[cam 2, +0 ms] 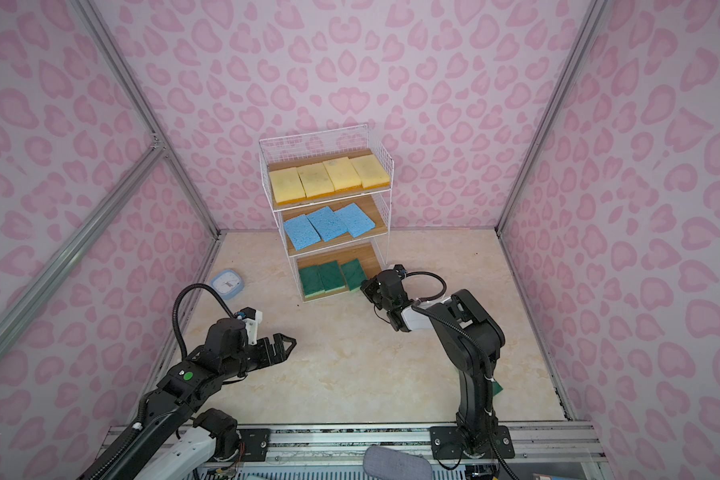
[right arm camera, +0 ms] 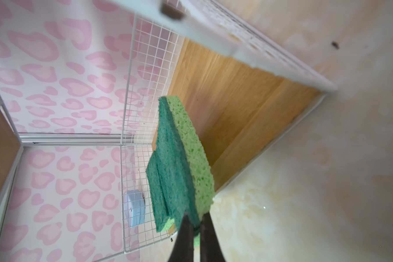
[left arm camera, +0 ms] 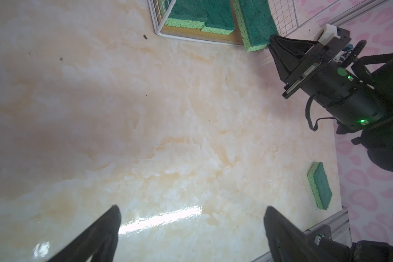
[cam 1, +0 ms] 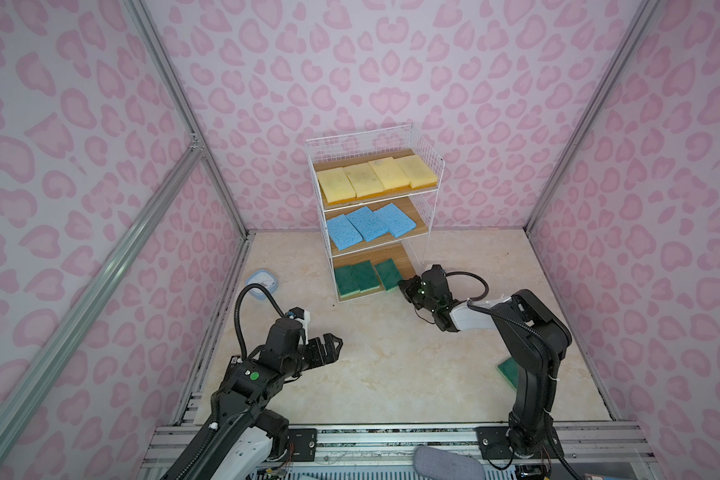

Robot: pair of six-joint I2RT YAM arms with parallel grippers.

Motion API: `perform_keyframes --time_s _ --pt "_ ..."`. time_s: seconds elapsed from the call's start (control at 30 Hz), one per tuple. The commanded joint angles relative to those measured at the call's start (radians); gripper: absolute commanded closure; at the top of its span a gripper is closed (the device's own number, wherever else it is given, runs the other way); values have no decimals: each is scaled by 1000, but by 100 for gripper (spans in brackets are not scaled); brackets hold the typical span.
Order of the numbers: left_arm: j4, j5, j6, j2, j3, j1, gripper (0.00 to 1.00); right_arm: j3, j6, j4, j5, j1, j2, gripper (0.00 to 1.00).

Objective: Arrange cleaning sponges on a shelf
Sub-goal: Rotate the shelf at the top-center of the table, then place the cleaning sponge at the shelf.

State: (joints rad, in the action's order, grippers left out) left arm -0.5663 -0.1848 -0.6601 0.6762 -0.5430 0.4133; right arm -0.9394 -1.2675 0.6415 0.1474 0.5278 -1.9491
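The shelf stands at the back wall. Its top tier carries several yellow sponges and its middle tier three blue sponges. Two green sponges lie flat on the bottom board. My right gripper is shut on the near end of a third green sponge, held tilted, nearly flat, over the board's front right part. Another green sponge lies on the floor behind the right arm. My left gripper hovers open and empty.
A small light-blue clock lies on the floor left of the shelf. Pink patterned walls enclose the marble floor. A grey cloth-like object sits on the front rail.
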Motion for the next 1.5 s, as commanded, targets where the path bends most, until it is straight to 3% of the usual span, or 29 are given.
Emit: perform_keyframes --time_s 0.0,0.63,1.47 --pt "26 -4 3 -3 -2 0 1 -5 -32 47 -58 6 -3 95" --pt "25 -10 4 -7 -2 1 0 -164 -44 -55 -190 39 -118 95" --pt "26 -9 5 -6 1 2 1 -173 -3 2 -91 64 -174 93"
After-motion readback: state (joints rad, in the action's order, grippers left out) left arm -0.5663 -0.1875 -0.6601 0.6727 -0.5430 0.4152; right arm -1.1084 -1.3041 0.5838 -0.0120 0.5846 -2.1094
